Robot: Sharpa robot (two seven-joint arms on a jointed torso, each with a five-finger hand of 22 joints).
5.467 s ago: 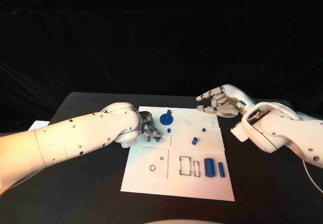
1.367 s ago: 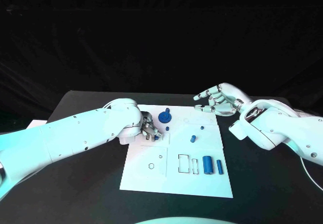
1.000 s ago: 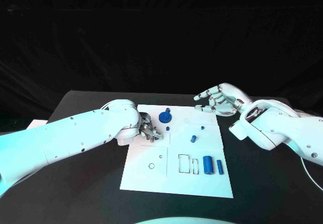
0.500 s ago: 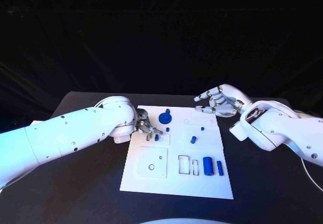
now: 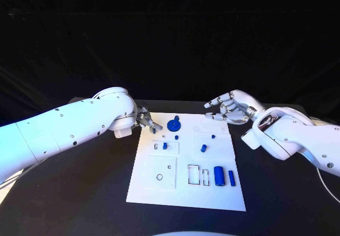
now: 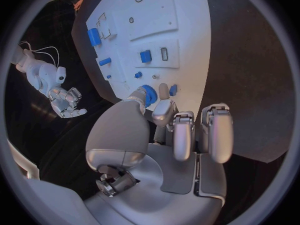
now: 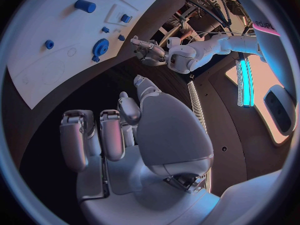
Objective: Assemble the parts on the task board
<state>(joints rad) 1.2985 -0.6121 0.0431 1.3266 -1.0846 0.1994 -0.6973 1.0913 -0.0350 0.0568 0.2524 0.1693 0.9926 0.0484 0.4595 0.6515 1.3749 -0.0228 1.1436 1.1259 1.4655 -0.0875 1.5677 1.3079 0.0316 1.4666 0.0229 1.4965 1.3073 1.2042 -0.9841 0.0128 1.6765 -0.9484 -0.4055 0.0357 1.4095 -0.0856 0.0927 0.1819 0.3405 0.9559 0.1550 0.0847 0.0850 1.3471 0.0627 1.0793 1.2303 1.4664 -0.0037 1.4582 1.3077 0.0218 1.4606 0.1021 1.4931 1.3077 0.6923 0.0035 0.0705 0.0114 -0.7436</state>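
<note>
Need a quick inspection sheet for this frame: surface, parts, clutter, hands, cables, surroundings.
Surface: black table; white task board lies in its middle.
Job's things: blue gear-shaped part near the board's far end; small blue part in a recess left of centre; small blue peg lying right of centre; two blue cylinders side by side at the right, nearer end.
Clutter: nothing seen.
Hands: left hand over the board's far left edge, fingers apart, holding nothing; right hand raised beyond the far right corner, fingers apart, holding nothing.
Cables: thin pale cable beside the right arm.
Surroundings: black backdrop behind the table.
</note>
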